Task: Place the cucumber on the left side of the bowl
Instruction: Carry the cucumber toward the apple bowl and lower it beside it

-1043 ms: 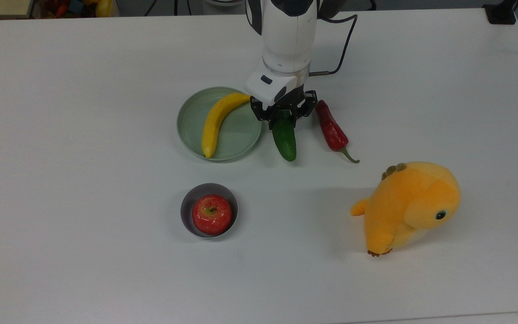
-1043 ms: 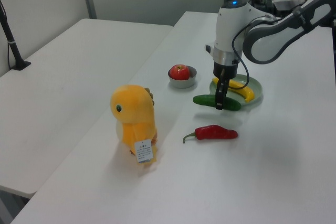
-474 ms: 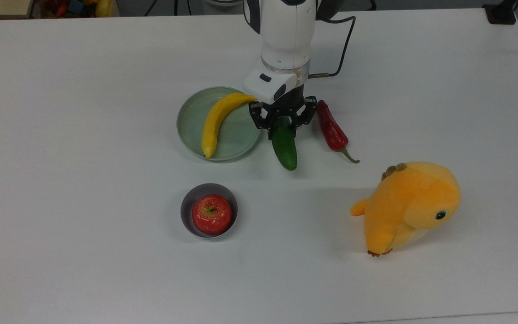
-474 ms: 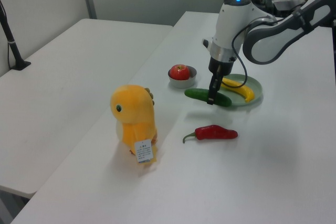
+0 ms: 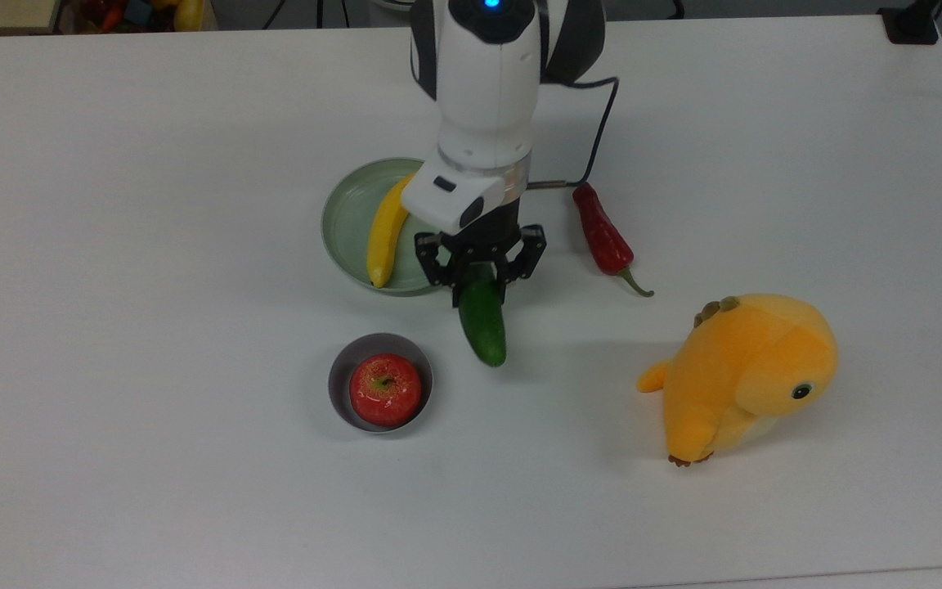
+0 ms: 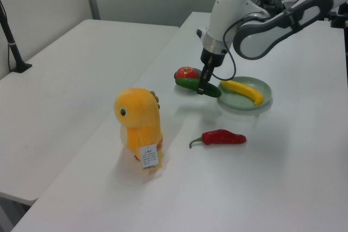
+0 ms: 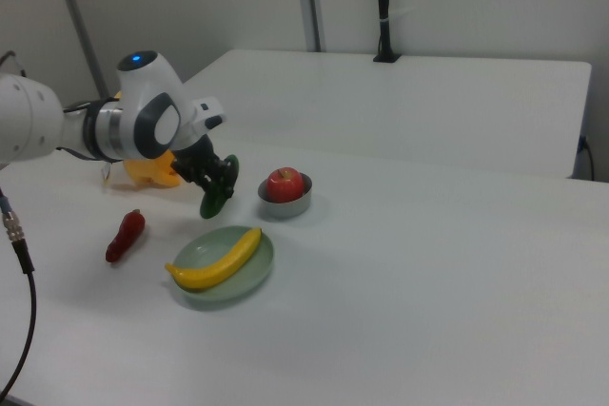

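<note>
While clamped around the middle of the cucumber [image 5: 483, 327], the gripper [image 5: 479, 274] carries it clear of the table [image 5: 152, 458], one end jutting toward the top view's near side, just right of the bowl [image 5: 340, 378] and apple [image 5: 385, 389] in the top view. Gripped near its middle and smooth, so liable to swing or slip. Could clip the bowl or the plate [image 5: 348, 217] with its banana [image 5: 383, 237] in passing. Risks landing on the wrong side of the bowl.
</note>
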